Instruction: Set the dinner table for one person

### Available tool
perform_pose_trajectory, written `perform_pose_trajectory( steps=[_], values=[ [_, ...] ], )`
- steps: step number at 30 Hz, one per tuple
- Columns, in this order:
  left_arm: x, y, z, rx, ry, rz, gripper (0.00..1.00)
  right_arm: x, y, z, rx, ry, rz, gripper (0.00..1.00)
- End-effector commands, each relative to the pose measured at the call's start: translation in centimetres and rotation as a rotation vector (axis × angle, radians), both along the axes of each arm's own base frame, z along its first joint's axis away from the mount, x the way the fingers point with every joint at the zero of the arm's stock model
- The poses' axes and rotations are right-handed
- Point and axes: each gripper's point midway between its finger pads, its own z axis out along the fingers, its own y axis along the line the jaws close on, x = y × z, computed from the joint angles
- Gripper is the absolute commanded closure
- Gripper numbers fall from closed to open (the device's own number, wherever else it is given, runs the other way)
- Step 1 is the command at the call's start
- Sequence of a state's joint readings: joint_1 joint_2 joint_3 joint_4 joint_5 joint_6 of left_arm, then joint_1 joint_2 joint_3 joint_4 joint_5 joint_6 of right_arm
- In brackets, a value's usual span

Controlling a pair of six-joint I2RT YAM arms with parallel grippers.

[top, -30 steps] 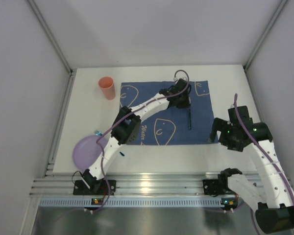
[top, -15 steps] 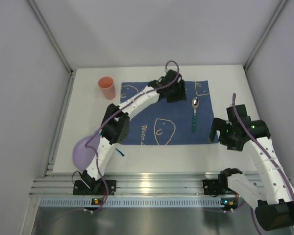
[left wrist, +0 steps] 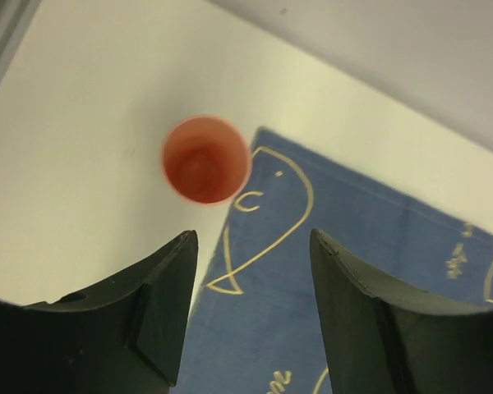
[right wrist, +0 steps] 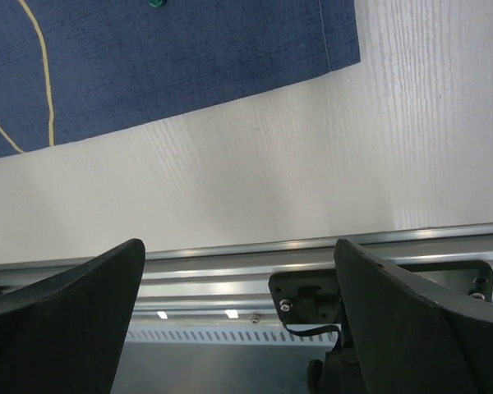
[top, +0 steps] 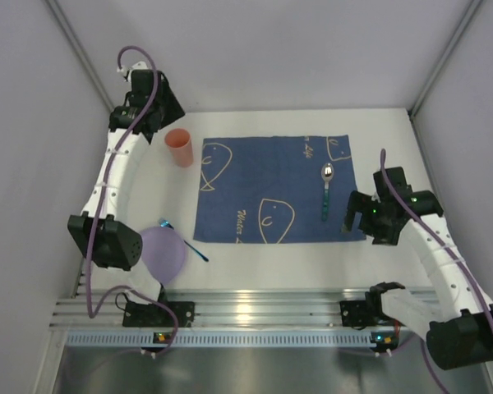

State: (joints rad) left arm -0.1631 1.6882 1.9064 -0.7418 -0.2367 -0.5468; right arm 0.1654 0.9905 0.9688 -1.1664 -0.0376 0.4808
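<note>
Top external shows one cup (top: 179,148), one spoon (top: 326,190), one plate (top: 163,252); left hand (left wrist: 251,238) and right hand (right wrist: 238,246) gape empty

Coral cup (top: 179,148), lilac plate (top: 163,252), navy cloth (top: 246,180) (pale fish outlines) on white table (top: 378,139).

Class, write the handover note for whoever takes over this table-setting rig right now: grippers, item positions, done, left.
Left gripper: open, empty, raised near the orange cup.
Right gripper: open, empty, over the near right of the dinner table.
Spoon lies on the blue cloth, right side.
Cup stands beside the cloth's far-left corner; purple plate and a blue-handled utensil sit near-left, off the cloth.
Done: spoon placed. Left, likely: plate, cup, utensil.
</note>
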Motion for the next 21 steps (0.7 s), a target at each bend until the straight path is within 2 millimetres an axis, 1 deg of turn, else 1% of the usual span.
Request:
perform_pose_trajectory(
  steps=[1,2,3,4,6,7,8,9,10,11,16,19,21],
  values=[
    [-1.3,3.3,-7.7,0.103,0.257,0.034,0.38,2.1,0.2,1.2,0.017,-0.061,0.011,0.0],
    [-1.5,4.5,-8.2,0.104,0.274,0.055,0.38,2.3,0.3,1.6,0.018,-0.075,0.012,0.0],
    [-1.5,5.1,-8.4,0.104,0.278,0.064,0.39,2.5,0.3,1.6,0.017,-0.072,0.013,0.0],
    [-1.6,5.8,-9.1,0.106,0.296,0.073,0.39,2.7,0.4,1.7,0.019,-0.072,0.016,0.0],
    [-1.5,6.5,-10.0,0.102,0.31,0.082,0.39,3.0,0.4,1.7,0.02,-0.07,0.012,0.0],
    [-1.4,7.1,-10.8,0.095,0.328,0.091,0.39,3.0,0.5,1.6,0.023,-0.068,0.013,0.0],
    [-1.3,7.2,-11.6,0.085,0.344,0.09,0.39,3.1,0.5,1.7,0.023,-0.07,0.013,0.0],
    [-1.0,7.3,-11.9,0.081,0.341,0.088,0.4,3.1,0.5,1.7,0.024,-0.069,0.01,0.0],
    [-0.8,7.2,-12.8,0.075,0.354,0.082,0.4,3.2,0.5,1.7,0.024,-0.071,0.008,0.0],
    [-0.5,6.9,-13.3,0.069,0.355,0.065,0.41,3.1,0.5,1.5,0.022,-0.066,0.009,0.0],
    [1.9,6.4,-14.6,0.06,0.333,0.026,0.43,3.0,0.4,1.1,0.018,-0.054,0.003,0.0],
    [3.2,6.2,-15.0,0.052,0.328,0.023,0.44,3.2,0.4,1.0,0.016,-0.05,0.007,0.0],
    [3.5,6.2,-15.3,0.05,0.328,0.021,0.44,3.5,0.5,0.9,0.014,-0.048,0.008,0.0]
  ],
)
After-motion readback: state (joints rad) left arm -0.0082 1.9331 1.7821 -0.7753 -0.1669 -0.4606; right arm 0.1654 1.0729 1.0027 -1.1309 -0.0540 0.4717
